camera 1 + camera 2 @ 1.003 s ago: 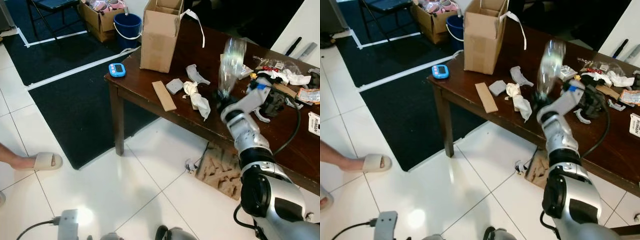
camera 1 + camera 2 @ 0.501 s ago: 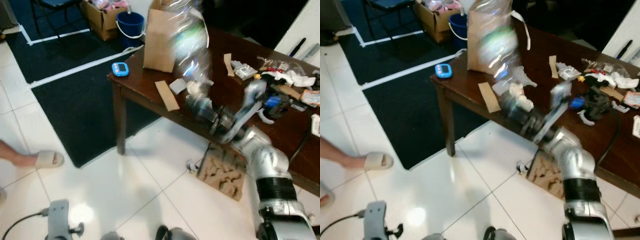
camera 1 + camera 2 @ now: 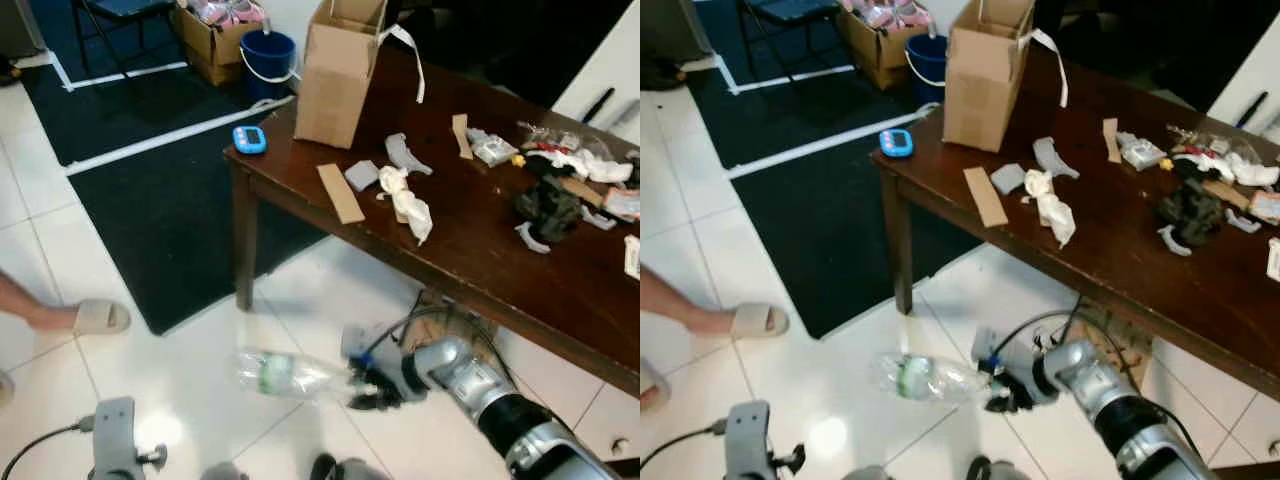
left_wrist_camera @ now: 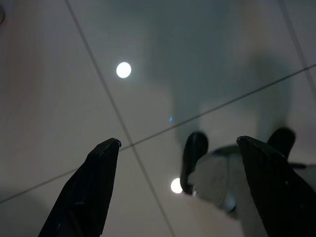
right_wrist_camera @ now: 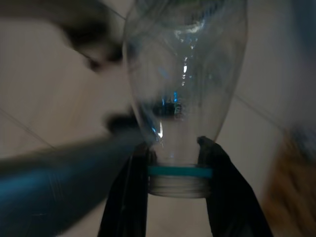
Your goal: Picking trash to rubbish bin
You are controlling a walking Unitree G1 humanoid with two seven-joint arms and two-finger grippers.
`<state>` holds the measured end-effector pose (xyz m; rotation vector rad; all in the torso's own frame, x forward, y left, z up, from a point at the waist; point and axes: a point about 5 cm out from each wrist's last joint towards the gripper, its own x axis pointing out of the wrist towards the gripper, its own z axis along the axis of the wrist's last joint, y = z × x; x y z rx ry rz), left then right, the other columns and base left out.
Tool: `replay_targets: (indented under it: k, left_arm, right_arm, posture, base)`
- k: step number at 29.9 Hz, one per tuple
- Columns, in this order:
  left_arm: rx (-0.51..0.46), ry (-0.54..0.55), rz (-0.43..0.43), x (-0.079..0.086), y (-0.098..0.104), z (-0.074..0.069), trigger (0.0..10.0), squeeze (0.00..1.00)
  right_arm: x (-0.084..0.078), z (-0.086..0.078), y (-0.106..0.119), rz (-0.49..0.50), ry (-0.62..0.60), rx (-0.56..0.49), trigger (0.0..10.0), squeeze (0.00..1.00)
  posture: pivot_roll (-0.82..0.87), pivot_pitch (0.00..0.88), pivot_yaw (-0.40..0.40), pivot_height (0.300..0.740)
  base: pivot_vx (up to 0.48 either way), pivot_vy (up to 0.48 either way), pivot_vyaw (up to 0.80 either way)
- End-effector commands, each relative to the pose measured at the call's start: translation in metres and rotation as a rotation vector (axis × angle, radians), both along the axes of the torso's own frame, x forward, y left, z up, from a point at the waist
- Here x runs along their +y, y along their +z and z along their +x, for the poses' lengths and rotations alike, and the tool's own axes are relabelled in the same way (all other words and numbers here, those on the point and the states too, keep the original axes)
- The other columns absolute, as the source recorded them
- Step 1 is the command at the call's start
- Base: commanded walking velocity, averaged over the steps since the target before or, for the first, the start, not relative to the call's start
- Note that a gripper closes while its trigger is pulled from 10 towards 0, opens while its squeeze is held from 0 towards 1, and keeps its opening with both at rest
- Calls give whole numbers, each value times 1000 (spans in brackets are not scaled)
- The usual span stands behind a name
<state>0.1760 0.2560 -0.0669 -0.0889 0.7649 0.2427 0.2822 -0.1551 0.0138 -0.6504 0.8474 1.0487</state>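
Down by the desk (image 3: pixel 470 250), low over the white floor (image 3: pixel 200 370), holding a clear plastic bottle (image 3: pixel 290 375). Right gripper (image 3: pixel 372 385) jaws squeezing tight on the neck, just above the blue ring. Lying almost flat, long way running sideways, bottom end pointing away from the desk leg toward the sandal (image 3: pixel 88 317). Looking empty, so likely light, thin and easy to crush; neck likely the stiffest spot to grab. Left gripper (image 4: pixel 177 192) hanging with jaws spread wide.
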Motion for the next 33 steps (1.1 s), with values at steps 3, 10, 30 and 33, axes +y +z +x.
replay_targets:
  k: [3,10,30,33]
  left_arm:
    - [-59,6,5,-1,5,7,10000,0]
    - [-247,17,170,19,39,43,10000,0]
    - [-1055,-103,479,26,249,139,10000,0]
    - [-1068,-112,467,20,258,144,10000,0]
  right_arm:
    - [-44,-32,-45,-253,-330,65,10000,0]
    - [-85,-93,-81,-418,-531,181,10000,0]
    - [-86,-176,-114,-502,-572,362,10000,0]
    - [-83,-172,-114,-491,-571,351,10000,0]
  posture:
    - [266,138,-117,740]
    - [273,143,-122,740]
    - [273,143,-120,740]
    - [273,143,-120,740]
  base:
    - [0,0,0]
    - [0,0,-262]
    - [0,0,-717]
    - [0,0,-725]
